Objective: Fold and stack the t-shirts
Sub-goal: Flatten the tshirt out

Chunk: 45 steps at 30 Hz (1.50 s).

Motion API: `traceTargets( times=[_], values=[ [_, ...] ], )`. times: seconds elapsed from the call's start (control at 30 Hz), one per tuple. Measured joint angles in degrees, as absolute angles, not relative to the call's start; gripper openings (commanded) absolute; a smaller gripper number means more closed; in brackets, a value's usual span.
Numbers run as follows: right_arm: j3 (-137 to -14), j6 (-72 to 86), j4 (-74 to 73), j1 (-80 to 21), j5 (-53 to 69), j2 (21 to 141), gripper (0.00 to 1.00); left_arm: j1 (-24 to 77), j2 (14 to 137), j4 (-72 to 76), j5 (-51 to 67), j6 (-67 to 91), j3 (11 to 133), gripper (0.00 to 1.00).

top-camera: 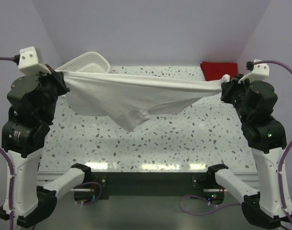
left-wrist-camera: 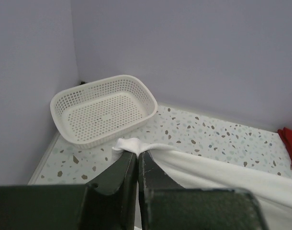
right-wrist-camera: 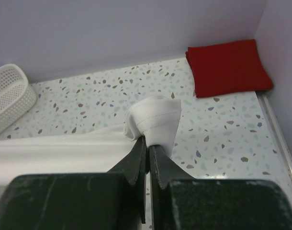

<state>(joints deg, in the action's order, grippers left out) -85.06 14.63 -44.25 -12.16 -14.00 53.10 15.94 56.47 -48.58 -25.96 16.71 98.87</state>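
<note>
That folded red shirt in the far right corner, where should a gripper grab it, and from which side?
Probably its left edge, coming in from the open table on the left. The red shirt lies flat, folded square, tucked close to the right wall and back wall, so those sides look cramped. Its left edge shows the stacked layers, so a pinch there should catch them all.

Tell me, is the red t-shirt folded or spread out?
Folded. The red t-shirt lies as a compact square in the far right corner of the table, with layered edges visible on its left side.
</note>
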Motion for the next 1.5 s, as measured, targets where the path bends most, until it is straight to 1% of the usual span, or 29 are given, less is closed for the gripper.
traceTargets(
  times=[0.07,0.13,0.23,0.27,0.3,0.33,0.37,0.4,0.47,0.5,0.53,0.57,0.6,0.67,0.7,0.83,0.97,1.07,1.13,1.17,1.27,1.43,1.47,1.5],
  values=[
    [-86.7,14.0,-44.7,-12.2,-14.0,52.8,0.04,15.9,56.9,-48.6,-25.6,15.7,99.4,0.10],
    [-87.1,13.5,-44.8,-12.2,-13.9,53.1,0.04,15.9,58.3,-47.9,-25.5,14.4,98.1,0.14],
    [-86.7,12.7,-45.4,-12.1,-13.8,56.2,0.04,15.9,62.0,-44.6,-25.1,12.6,92.2,0.18],
    [-86.0,12.6,-45.0,-11.9,-13.8,58.1,0.05,15.8,64.6,-43.3,-24.5,12.3,89.9,0.22],
    [-85.1,12.4,-44.5,-11.9,-13.8,60.3,0.09,15.7,66.8,-42.4,-24.1,12.1,88.5,0.29],
    [-84.1,12.4,-43.7,-11.8,-13.8,62.8,0.14,15.6,70.3,-40.9,-23.1,11.7,86.9,0.32],
    [-83.0,12.4,-42.8,-11.6,-13.8,66.4,0.28,15.4,74.7,-39.1,-22.2,11.4,85.7,0.35],
    [-82.5,12.6,-42.2,-11.5,-13.8,69.3,0.35,15.2,79.0,-37.7,-21.3,11.4,85.1,0.41],
    [-82.3,12.7,-40.6,-11.4,-13.6,77.8,0.45,14.6,89.1,-35.6,-19.4,12.0,85.1,0.47],
    [-82.3,12.8,-39.8,-11.2,-13.3,82.3,0.53,14.4,93.8,-35.7,-18.6,12.9,85.9,0.53],
    [-82.1,13.1,-39.6,-11.2,-12.6,86.2,0.58,14.3,98.0,-35.7,-17.6,13.6,86.5,0.56],
    [-81.6,13.1,-39.5,-11.2,-12.2,89.2,0.66,14.3,101.3,-35.7,-16.4,14.5,86.7,0.60],
    [-80.4,13.4,-39.1,-11.2,-11.6,90.8,0.69,14.3,102.9,-36.1,-15.5,15.4,86.5,0.69],
    [-77.3,13.4,-39.3,-11.1,-10.3,90.6,0.72,14.5,103.0,-35.4,-13.3,17.1,83.7,0.78],
    [-76.1,13.5,-39.4,-11.1,-9.4,89.6,0.74,14.8,101.4,-34.8,-12.5,18.1,81.4,0.85],
    [-71.6,13.9,-38.0,-11.2,-5.1,83.0,0.75,17.0,89.7,-31.8,-8.5,22.0,69.4,1.00],
    [-63.8,14.5,-36.5,-11.8,-1.8,74.1,0.77,20.7,76.4,-27.5,-4.7,26.5,55.2,1.00],
    [-58.5,15.3,-35.9,-13.0,0.8,69.7,0.77,24.9,69.5,-26.6,-2.8,31.1,44.5,0.99],
    [-56.0,15.7,-35.9,-14.0,1.8,68.4,0.77,27.8,66.9,-26.4,-2.0,34.1,39.4,0.90],
    [-54.8,16.0,-35.6,-14.6,2.5,68.0,0.77,29.2,66.0,-26.5,-1.7,35.7,37.3,0.78],
    [-51.8,16.8,-35.1,-16.3,3.8,67.4,0.78,32.6,64.8,-26.1,-1.4,40.0,33.8,0.63],
    [-49.1,17.6,-34.1,-18.4,4.9,67.4,0.78,36.5,67.3,-23.7,-3.7,44.5,33.6,0.56],
    [-48.8,17.6,-33.8,-18.7,5.2,67.4,0.78,37.2,68.5,-23.5,-4.3,45.1,33.8,0.52],
    [-48.3,17.8,-33.3,-19.0,5.6,67.3,0.78,37.8,69.9,-23.3,-4.7,45.8,34.0,0.51]
  ],
)
